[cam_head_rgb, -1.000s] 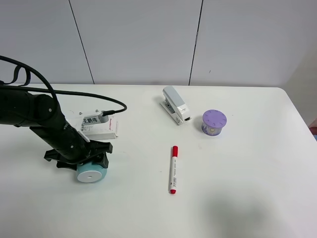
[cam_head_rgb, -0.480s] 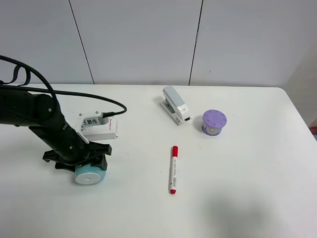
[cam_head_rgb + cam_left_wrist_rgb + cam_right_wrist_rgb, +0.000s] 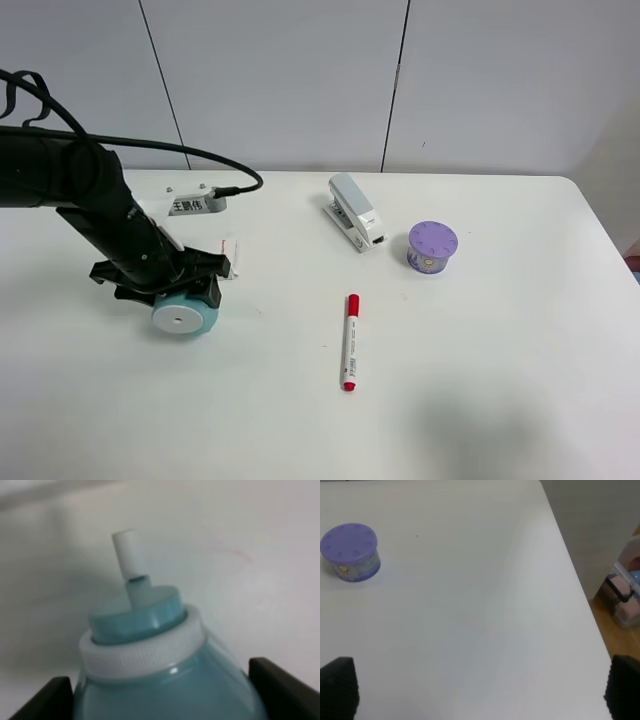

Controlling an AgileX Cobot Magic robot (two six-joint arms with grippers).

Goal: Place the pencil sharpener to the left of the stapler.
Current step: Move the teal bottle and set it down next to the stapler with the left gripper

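Observation:
The teal pencil sharpener (image 3: 184, 316) hangs at the table's left with its flat white round end facing the camera. My left gripper (image 3: 160, 288) is shut on it. In the left wrist view the teal body (image 3: 165, 690) fills the space between the black fingers (image 3: 280, 685), with its white ring and small white cap (image 3: 128, 552) pointing away. The white and grey stapler (image 3: 355, 210) lies at the back centre, far to the right of the sharpener. My right gripper (image 3: 480, 690) is open over bare table and does not show in the exterior view.
A purple round tin (image 3: 432, 246) (image 3: 351, 552) stands right of the stapler. A red marker (image 3: 350, 341) lies mid-table. A flat white box (image 3: 226, 260) lies partly hidden behind the left arm. The table's right edge (image 3: 580, 595) drops off toward the floor.
The left arm has risen and drawn back toward the far side, carrying the sharpener off its earlier spot. The other objects have not moved.

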